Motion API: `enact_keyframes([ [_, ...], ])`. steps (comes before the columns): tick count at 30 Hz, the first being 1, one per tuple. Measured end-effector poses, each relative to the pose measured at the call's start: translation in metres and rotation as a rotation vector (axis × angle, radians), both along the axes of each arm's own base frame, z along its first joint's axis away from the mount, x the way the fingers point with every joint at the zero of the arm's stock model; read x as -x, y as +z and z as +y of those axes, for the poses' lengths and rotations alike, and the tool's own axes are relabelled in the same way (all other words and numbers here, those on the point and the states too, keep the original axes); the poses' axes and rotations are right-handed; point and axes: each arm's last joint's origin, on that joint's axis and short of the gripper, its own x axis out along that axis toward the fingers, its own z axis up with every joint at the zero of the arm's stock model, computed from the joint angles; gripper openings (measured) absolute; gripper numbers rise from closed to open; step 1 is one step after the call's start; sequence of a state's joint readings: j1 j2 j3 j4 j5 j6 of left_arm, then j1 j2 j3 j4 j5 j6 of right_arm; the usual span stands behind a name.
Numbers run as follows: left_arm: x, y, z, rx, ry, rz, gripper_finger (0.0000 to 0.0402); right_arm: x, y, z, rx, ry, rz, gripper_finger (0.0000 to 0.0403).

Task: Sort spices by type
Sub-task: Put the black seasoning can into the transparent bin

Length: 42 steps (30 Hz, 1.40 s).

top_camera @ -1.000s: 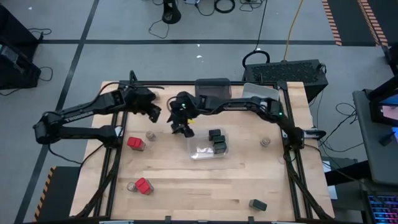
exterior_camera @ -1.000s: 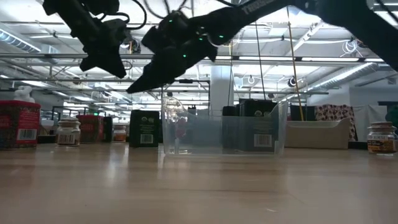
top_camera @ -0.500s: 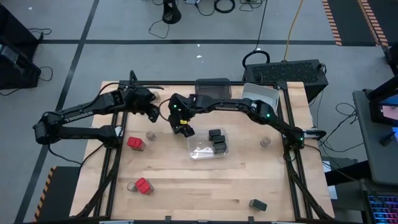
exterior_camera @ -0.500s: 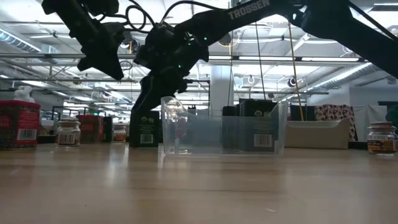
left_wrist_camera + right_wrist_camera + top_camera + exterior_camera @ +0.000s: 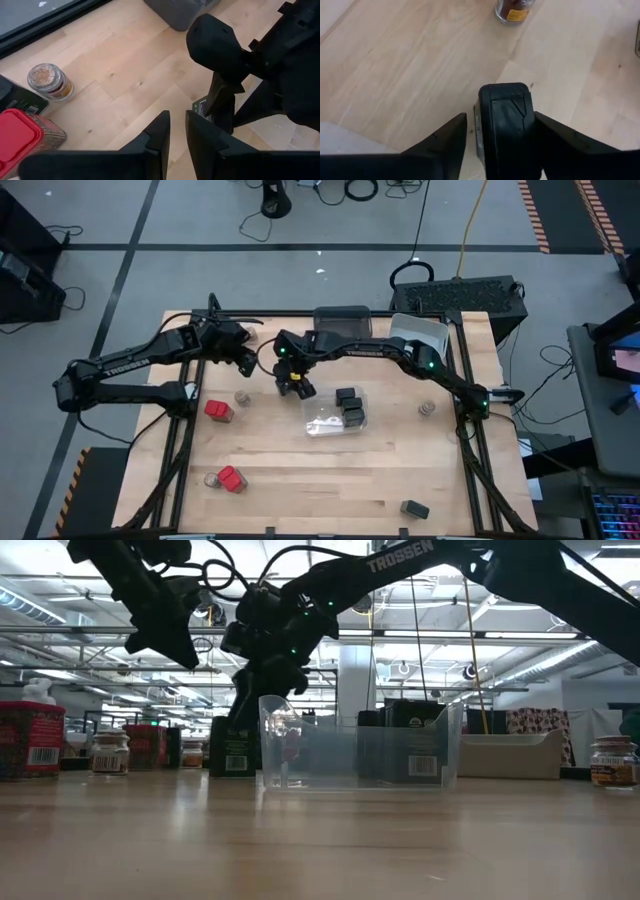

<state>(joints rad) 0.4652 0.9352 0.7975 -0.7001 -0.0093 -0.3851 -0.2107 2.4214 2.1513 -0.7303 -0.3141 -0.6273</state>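
In the right wrist view, the right gripper (image 5: 502, 137) has its jaws open astride a black spice box (image 5: 506, 122), which stands on the surface (image 5: 380, 470) just left of the clear bin (image 5: 335, 418) at mid-frame in the high view. Best to close squarely before lifting. Contact is hard to confirm. Farther up-left, the left gripper (image 5: 175, 132) hangs nearly closed, empty

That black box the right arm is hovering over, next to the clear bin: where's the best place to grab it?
Probably from straight above, fingers on its two flat sides. The black box stands upright on the table, top exposed, and the right gripper already straddles it that way. The clear bin crowds one side, so a sideways approach looks awkward.
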Motion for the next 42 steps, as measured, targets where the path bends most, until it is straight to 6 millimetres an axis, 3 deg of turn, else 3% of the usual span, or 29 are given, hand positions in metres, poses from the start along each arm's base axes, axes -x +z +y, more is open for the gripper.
enact_keyframes([
  [9, 0.0, 0.0, 0.0, 0.0, 0.0, 0.0, 0.0066, -0.001, 0.001, -0.001, 0.0, -0.049, 0.003, 0.0112],
  [12, 0.0, 0.0, 0.0, 0.0, 0.0, 0.0, 0.0066, 0.001, 0.006, -0.001, 0.002, -0.056, -0.002, 0.0104],
  [20, 0.001, 0.0, 0.0, -0.003, -0.003, 0.0, 0.0066, 0.015, 0.058, -0.011, -0.032, -0.137, -0.079, 0.0112],
  [25, 0.004, 0.003, -0.001, -0.015, -0.004, -0.014, 0.0066, 0.041, 0.101, -0.019, -0.065, -0.201, -0.085, 0.0106],
  [28, 0.007, 0.006, -0.002, -0.035, -0.012, -0.022, 0.0066, 0.056, 0.116, -0.021, -0.117, -0.212, -0.048, 0.0108],
  [34, 0.014, 0.014, -0.005, -0.089, -0.011, -0.057, 0.0066, 0.077, 0.122, -0.017, -0.24, -0.221, 0.091, 0.0108],
  [42, 0.02, 0.019, -0.008, -0.121, -0.03, -0.079, 0.0066, 0.079, 0.122, -0.001, -0.273, -0.236, 0.161, 0.0106],
])
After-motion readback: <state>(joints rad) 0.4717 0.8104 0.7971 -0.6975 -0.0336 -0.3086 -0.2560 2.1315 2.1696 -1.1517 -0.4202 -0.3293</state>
